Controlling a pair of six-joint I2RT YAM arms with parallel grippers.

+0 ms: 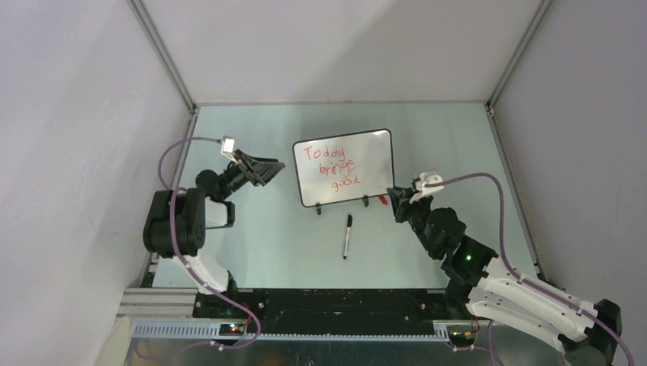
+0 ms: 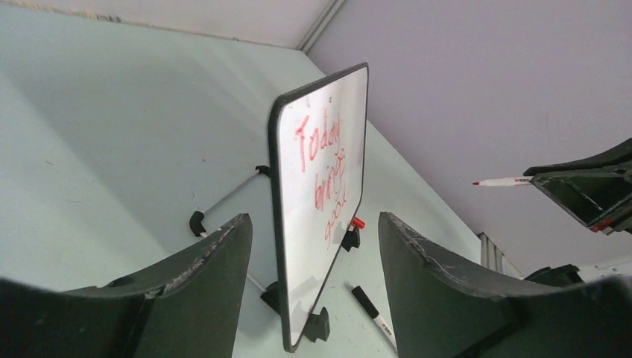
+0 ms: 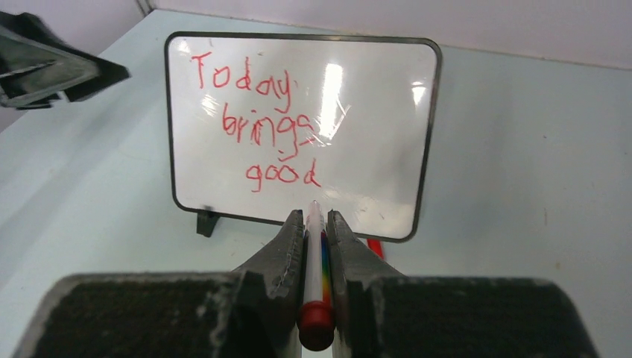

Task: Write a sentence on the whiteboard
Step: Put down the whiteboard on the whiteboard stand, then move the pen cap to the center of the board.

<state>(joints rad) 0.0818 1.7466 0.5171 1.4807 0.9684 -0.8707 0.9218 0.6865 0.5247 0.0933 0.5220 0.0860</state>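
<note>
The whiteboard point(image 1: 365, 156) stands upright on its two black feet in the middle of the table. On its face, in red, is the sentence point(image 1: 334, 166) "Today brings good", stacked in three lines point(image 3: 261, 123). My left gripper point(image 1: 275, 169) hovers open just left of the board, apart from it. The board's left edge point(image 2: 277, 224) shows beyond the wide jaws. My right gripper point(image 3: 315, 214) is shut on a red marker point(image 3: 314, 261), whose tip points at the board's lower edge without touching it. That marker's red tip point(image 2: 481, 182) shows in the left wrist view.
A black marker point(image 1: 347, 235) lies on the table in front of the board point(image 2: 375, 315). A red cap point(image 1: 383, 200) lies by the board's right foot point(image 3: 375, 247). Grey enclosure walls close in the back and both sides.
</note>
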